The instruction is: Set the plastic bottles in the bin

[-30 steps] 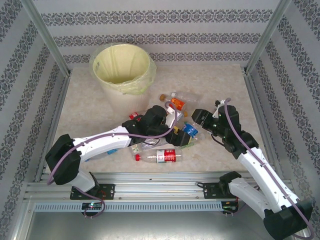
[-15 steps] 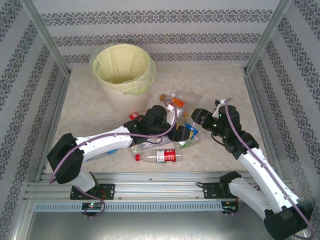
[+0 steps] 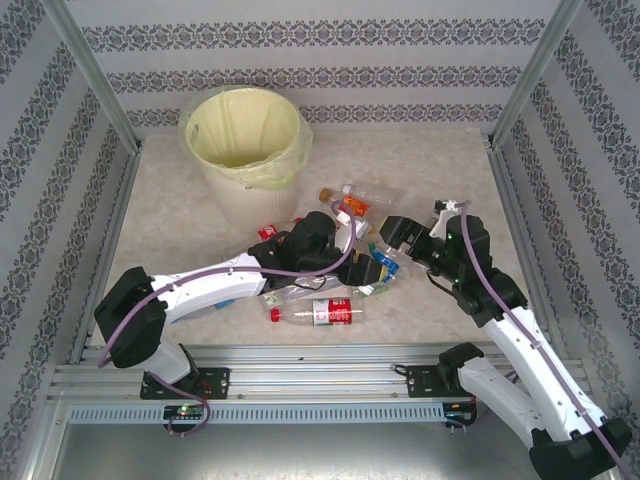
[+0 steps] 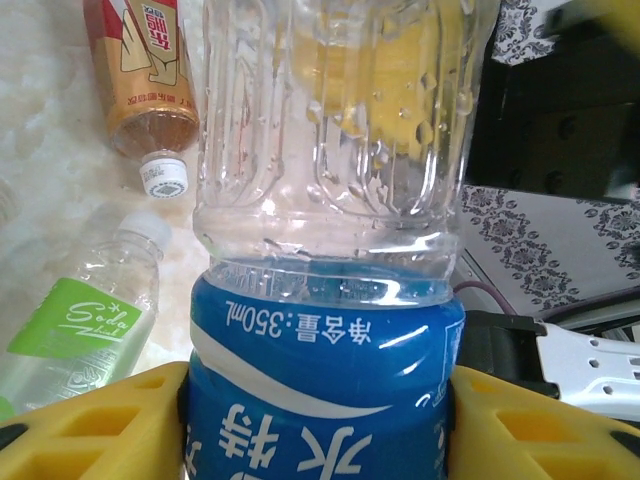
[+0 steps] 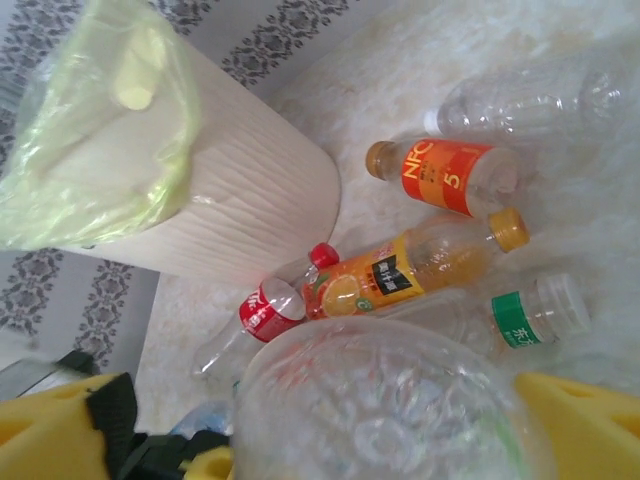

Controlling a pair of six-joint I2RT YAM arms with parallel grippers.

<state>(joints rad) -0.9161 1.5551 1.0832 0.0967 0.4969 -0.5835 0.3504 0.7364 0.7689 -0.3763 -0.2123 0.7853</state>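
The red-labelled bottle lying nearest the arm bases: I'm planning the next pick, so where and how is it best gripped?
Probably mid-body, on the red-labelled bottle between cap and label, coming straight down. It lies flat, long axis left to right, so the grip should close near to far; other bottles crowd its far side.

A cream bin [image 3: 232, 195] lined with a pale yellow bag is seen standing at the back left of the table [image 3: 440, 160]. Plastic bottles [image 3: 352, 207] are scattered in front of it, towards the right. The left gripper [image 3: 360, 268] is holding a blue-labelled bottle [image 3: 375, 263] above them, and the right gripper [image 3: 398, 237] is held just beside it. A red-labelled bottle [image 3: 322, 313] is left lying on its side nearest the arms.
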